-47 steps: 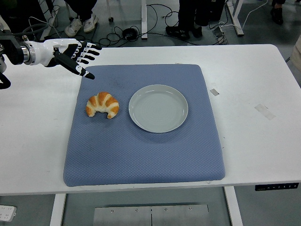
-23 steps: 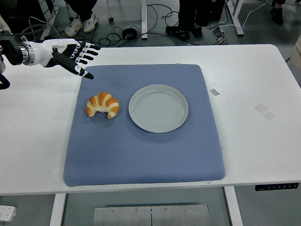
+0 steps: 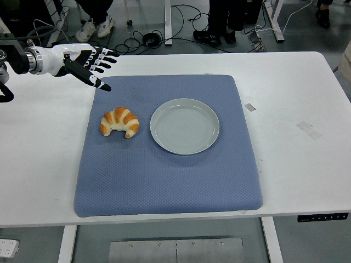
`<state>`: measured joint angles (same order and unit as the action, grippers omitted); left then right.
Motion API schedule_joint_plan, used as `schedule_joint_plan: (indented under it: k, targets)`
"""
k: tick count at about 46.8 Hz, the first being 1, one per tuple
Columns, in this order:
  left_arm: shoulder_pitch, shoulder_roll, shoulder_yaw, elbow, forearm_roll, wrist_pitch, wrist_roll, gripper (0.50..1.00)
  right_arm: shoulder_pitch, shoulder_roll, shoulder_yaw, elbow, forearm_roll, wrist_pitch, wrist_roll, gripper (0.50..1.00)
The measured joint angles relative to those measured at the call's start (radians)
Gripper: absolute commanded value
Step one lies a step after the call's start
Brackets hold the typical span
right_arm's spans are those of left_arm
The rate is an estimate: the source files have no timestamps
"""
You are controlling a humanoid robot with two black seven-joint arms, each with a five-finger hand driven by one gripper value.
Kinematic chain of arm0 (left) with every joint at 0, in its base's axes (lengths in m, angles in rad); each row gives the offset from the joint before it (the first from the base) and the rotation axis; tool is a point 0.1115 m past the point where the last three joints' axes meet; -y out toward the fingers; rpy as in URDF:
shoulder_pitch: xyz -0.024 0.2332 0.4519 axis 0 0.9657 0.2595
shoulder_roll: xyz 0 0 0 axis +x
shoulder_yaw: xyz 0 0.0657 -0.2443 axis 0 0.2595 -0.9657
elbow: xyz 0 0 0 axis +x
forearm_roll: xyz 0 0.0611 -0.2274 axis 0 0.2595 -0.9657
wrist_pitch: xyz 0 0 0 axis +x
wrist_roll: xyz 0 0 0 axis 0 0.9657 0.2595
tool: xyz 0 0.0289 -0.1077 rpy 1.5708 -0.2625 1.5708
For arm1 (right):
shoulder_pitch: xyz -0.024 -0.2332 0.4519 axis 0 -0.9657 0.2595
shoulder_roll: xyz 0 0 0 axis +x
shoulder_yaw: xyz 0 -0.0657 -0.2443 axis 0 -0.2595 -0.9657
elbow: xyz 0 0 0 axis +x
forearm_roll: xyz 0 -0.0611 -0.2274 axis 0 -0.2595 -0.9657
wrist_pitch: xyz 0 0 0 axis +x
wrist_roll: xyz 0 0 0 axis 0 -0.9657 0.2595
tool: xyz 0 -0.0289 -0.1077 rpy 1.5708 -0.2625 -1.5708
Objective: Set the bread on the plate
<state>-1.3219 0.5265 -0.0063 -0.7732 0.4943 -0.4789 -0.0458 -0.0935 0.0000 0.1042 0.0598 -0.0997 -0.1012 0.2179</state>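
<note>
We are at the approach step: nothing is grasped yet, and the bread has not left the mat. In the upper left of the frame our left hand (image 3: 82, 61) hangs over the white surface (image 3: 38, 142), just off the far left corner of the blue mat (image 3: 164, 181). Its fingers (image 3: 104, 55) are spread apart and hold nothing, with the thumb pointing down and to the right toward the mat's edge. Our right arm does not show.

Moving right, the bread, a croissant (image 3: 119, 121), lies on the mat in the left-centre of the frame, below the hand and well apart from it. Just beside it to the right, with a thin strip of mat between them, sits the grey plate (image 3: 185, 126), bare, at the centre of the frame. At the top of the frame we can see people's legs and shoes beyond the surface's far edge.

As we judge it, the next move calls for bringing the hand down and toward the bottom of the frame until it is over the croissant, closing the fingers round it gently enough not to crush it, and then a short carry to the right onto the plate.

Against the frames from a second and half a second ago, the hand sits very slightly higher in the picture; croissant, plate and mat have not shifted.
</note>
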Motion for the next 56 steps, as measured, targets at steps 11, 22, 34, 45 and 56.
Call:
schedule_joint_plan:
  k: [11,22,34,45,56]
  targets:
    - [-0.019,0.006,0.0,-0.054,0.153,-0.006,-0.001,0.975,0.0,0.0,0.0,0.0,0.0,0.0,0.0,1.0]
    - [-0.053,0.007,-0.001,-0.075,0.181,-0.006,-0.002,0.975,0.0,0.0,0.0,0.0,0.0,0.0,0.0,1.0]
    - [-0.064,0.004,-0.001,-0.084,0.182,-0.005,-0.001,0.975,0.0,0.0,0.0,0.0,0.0,0.0,0.0,1.0]
    - [-0.064,0.004,-0.001,-0.084,0.186,-0.004,0.0,0.971,0.0,0.0,0.0,0.0,0.0,0.0,0.0,1.0]
    - [-0.062,0.008,-0.001,-0.105,0.247,-0.004,-0.002,0.971,0.0,0.0,0.0,0.0,0.0,0.0,0.0,1.0]
